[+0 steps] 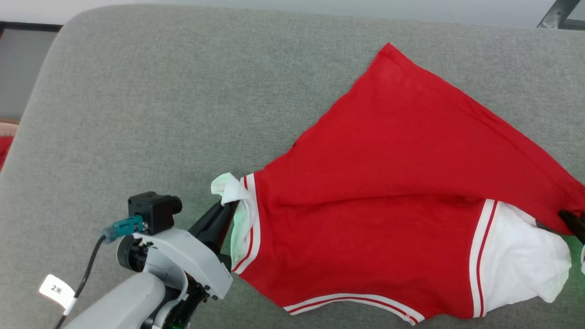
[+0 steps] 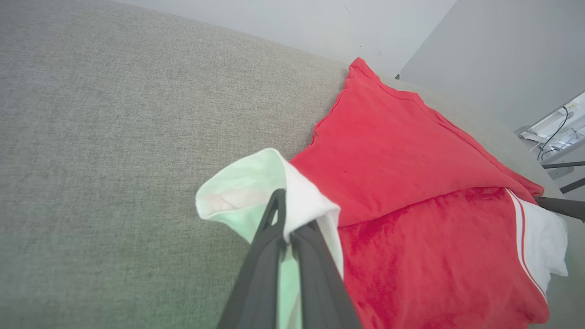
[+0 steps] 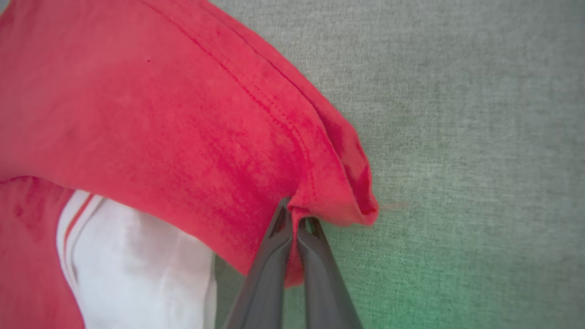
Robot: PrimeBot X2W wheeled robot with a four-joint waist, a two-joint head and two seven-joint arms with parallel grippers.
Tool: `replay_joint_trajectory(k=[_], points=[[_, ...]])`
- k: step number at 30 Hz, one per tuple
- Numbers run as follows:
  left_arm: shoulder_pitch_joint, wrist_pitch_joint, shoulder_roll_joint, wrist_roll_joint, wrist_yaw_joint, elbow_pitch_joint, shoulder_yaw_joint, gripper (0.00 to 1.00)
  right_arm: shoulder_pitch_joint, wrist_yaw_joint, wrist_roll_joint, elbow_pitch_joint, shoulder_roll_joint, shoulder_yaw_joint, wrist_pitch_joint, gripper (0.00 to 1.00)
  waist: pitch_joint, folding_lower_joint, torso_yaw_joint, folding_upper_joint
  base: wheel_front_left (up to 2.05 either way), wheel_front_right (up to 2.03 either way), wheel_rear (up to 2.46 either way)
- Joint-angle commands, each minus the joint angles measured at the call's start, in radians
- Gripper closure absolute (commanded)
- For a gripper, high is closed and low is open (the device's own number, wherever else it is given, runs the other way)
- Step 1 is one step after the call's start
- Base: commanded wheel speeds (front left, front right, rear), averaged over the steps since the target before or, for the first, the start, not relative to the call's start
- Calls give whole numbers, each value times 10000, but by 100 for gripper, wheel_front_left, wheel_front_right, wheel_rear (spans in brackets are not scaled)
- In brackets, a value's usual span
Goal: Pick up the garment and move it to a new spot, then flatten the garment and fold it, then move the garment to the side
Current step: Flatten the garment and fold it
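The garment (image 1: 388, 183) is spread over the right half of the grey cloth-covered surface (image 1: 160, 114), its body fanned toward the far edge. One red layer is lapped over the lower part, so it is not yet flat. The white sleeve end (image 1: 237, 201) at the near left is clamped in the left pincer (image 1: 227, 211), whose fingers are pressed together on the cloth. A red hemmed corner (image 3: 338, 201) beside the other white sleeve (image 1: 516, 256) is clamped likewise in the right pincer (image 3: 295, 221). Flattening seems to be the step in hand. It is best done if both grips are kept firm, the pincers are drawn apart evenly until the slack is taken up, and the cloth is laid down slowly, so that the lapped layer is smoothed out and not dragged into fresh creases.
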Motion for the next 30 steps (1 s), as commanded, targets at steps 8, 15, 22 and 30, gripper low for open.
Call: replay_joint_trajectory(k=[8,15,22,30], points=[[157,45,58,-42,63,-31,2,99,249,-9,-538,-922,171,-96,-22,0,-111,0,-100,0,0,0,0],[179,-7,107,-80,125,-83,50,96,570,-9,-936,-2374,-163,128,-1065,0,-199,0,-180,0,0,0,0],[221,-21,162,-50,153,-155,53,95,394,-9,-2213,-3485,-710,807,-4252,0,-224,0,-211,0,0,0,0],[95,8,-22,21,103,-168,-62,93,-872,-11,-3521,-2916,-723,1977,-7051,0,-198,0,54,0,0,0,0]])
